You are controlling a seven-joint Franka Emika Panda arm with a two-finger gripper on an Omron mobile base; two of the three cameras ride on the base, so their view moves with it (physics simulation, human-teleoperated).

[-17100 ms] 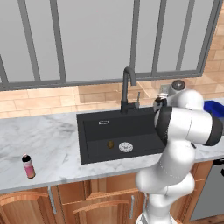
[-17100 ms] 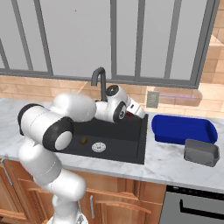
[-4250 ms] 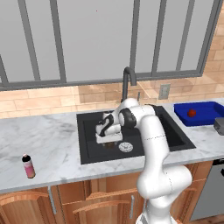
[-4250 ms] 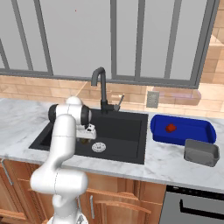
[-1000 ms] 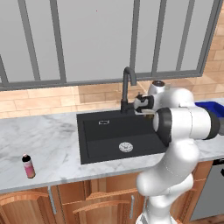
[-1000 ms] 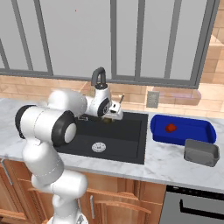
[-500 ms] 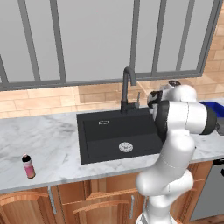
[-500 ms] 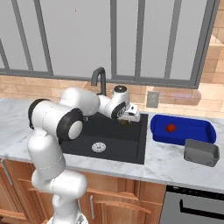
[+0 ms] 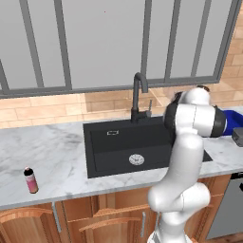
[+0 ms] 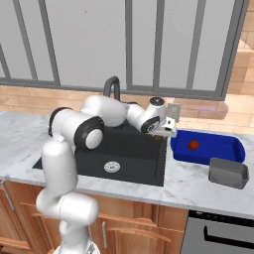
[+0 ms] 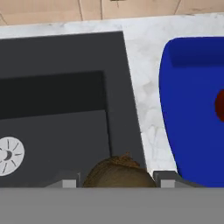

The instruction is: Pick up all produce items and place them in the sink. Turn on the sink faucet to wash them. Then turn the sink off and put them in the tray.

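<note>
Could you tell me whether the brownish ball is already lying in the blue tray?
No, the brownish ball sits between the fingers above the sink's right edge, short of the blue tray.

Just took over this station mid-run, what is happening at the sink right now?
The gripper is closed on the brownish-olive produce ball and holds it above the right edge of the sink, beside the blue tray. The red ball already lies in the tray. The sink basin looks free of produce, and no water is seen at the faucet. A pink bottle stands on the counter far to the left.
</note>
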